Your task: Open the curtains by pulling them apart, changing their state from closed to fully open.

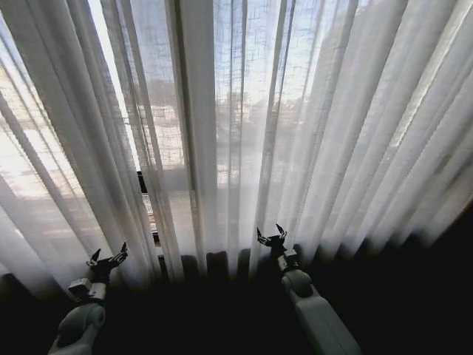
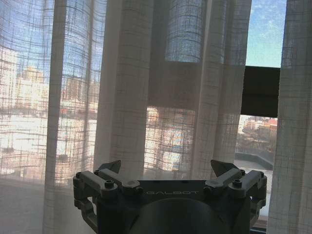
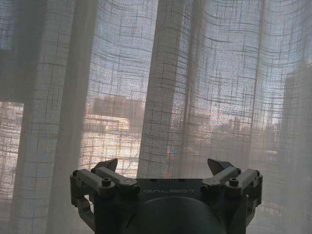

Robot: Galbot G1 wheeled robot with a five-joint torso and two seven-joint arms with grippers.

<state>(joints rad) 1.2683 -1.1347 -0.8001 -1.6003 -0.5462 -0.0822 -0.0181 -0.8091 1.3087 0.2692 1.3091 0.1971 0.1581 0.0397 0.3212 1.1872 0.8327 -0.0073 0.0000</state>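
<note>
The curtains (image 1: 244, 148) hung nearly closed, 1 narrow gap (image 1: 146, 200) showing. The left gripper (image 1: 108, 259) and the right gripper (image 1: 271, 238) flanked that gap low down, both wide open and empty, seemingly poised to seize folds.

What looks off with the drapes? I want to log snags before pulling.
Nothing torn or snagged. The curtains hang in even pleats, with only a narrow gap left of centre, ahead of the open left tool.

text: GALBOT | on: left gripper (image 2: 165, 168) body, front face, raised grey letters | same GALBOT word on right gripper (image 3: 165, 166) body (a bit dimmer there) | curtains (image 1: 244, 126): nothing readable on them
</note>
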